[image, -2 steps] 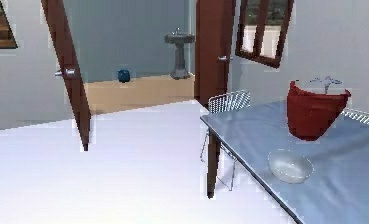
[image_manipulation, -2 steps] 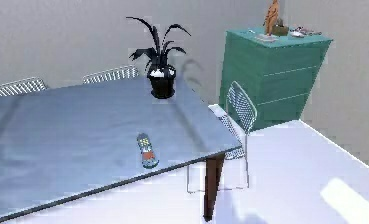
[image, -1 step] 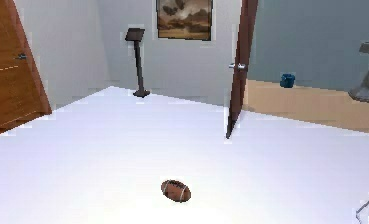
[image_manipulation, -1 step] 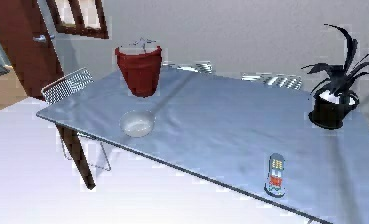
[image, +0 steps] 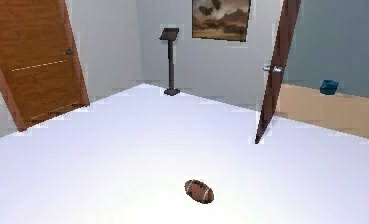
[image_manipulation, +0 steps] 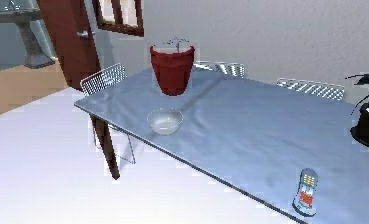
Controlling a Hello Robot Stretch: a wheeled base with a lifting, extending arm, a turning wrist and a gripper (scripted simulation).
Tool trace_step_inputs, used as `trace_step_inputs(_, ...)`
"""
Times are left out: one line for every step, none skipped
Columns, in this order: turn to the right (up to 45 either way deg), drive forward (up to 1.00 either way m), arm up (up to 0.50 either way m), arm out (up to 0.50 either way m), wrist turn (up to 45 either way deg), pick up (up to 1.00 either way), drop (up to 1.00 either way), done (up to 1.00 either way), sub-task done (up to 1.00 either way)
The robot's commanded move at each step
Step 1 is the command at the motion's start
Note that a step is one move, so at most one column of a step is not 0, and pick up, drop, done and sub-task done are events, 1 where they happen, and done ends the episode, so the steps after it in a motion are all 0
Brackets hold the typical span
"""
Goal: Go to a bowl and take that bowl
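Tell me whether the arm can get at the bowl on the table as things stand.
Probably yes. The bowl sits close to the near edge of the table, with bare tabletop around it. The red pot stands behind it, apart, so nothing seems to block the way.

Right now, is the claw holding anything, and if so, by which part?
Cannot tell from these views. The bowl sits on the table near the red pot, with nothing touching it.
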Motion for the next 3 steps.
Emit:
trace_step_inputs(0.0,0.0,0.5,0.0,0.0,0.0,0.0,0.0,0.0)
trace_step_inputs(0.0,0.0,0.38,0.0,0.0,0.0,0.0,0.0,0.0)
trace_step_inputs(0.0,0.0,0.0,0.46,0.0,0.0,0.0,0.0,0.0)
